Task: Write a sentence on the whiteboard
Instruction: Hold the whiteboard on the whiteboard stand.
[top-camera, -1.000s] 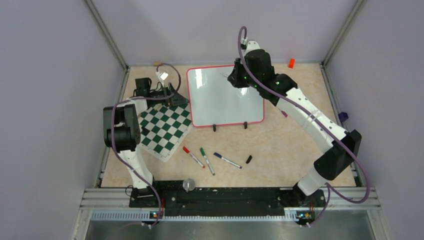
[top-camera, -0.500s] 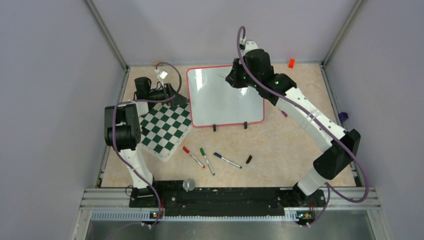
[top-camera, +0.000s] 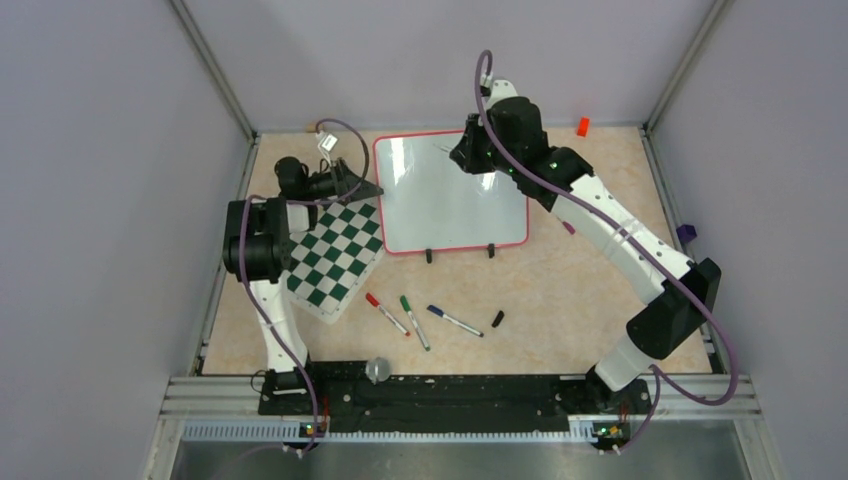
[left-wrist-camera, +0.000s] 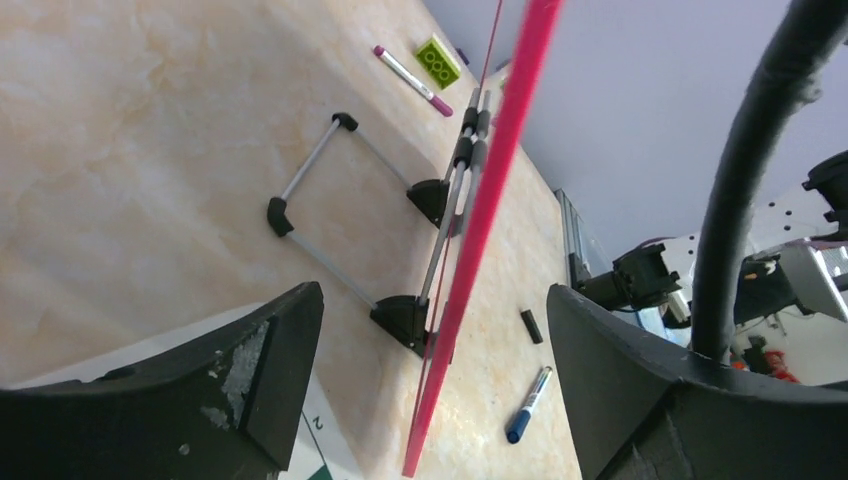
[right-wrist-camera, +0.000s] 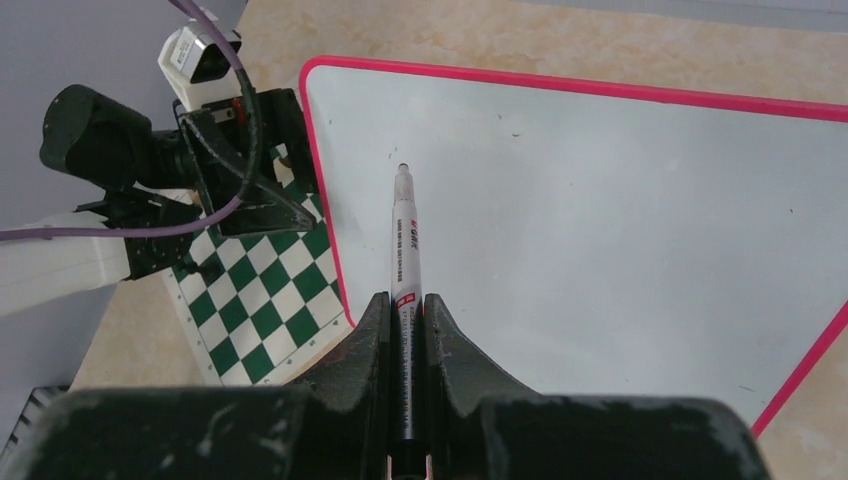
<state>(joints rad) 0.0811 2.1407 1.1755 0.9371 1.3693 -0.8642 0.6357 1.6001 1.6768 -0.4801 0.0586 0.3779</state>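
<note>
**Top view.** The whiteboard (top-camera: 450, 195) stands at the far middle of the table (top-camera: 560, 290), propped on its two black feet (top-camera: 428, 255) with the white face turned toward the arms. A green-and-white checkered mat (top-camera: 335, 255) lies just beside its left edge. Nearer the bases lie a red marker (top-camera: 386, 313), a green marker (top-camera: 414, 321), a blue marker (top-camera: 454, 320) and a loose black cap (top-camera: 497, 319), all well apart from the board. The right gripper (top-camera: 462, 152) hangs over the board's upper part. The left gripper (top-camera: 365, 187) sits at the board's left edge.

**Right wrist view.** The right gripper (right-wrist-camera: 405, 305) has its fingers closed together on a white-barrelled marker (right-wrist-camera: 405, 240). The uncapped tip points at the upper left region of the whiteboard (right-wrist-camera: 600, 230). Whether the tip touches the surface cannot be told. The face is glossy, with only a few faint specks.

**Left wrist view.** The left gripper (left-wrist-camera: 435, 350) has its fingers spread wide apart. The whiteboard (left-wrist-camera: 490, 200) appears edge-on as a red strip running between them, touching neither finger. Behind the board, a wire stand (left-wrist-camera: 340, 210) rests on the table. Farther off lie a pink-capped marker (left-wrist-camera: 412, 80) and a green toy brick (left-wrist-camera: 437, 61).
</note>
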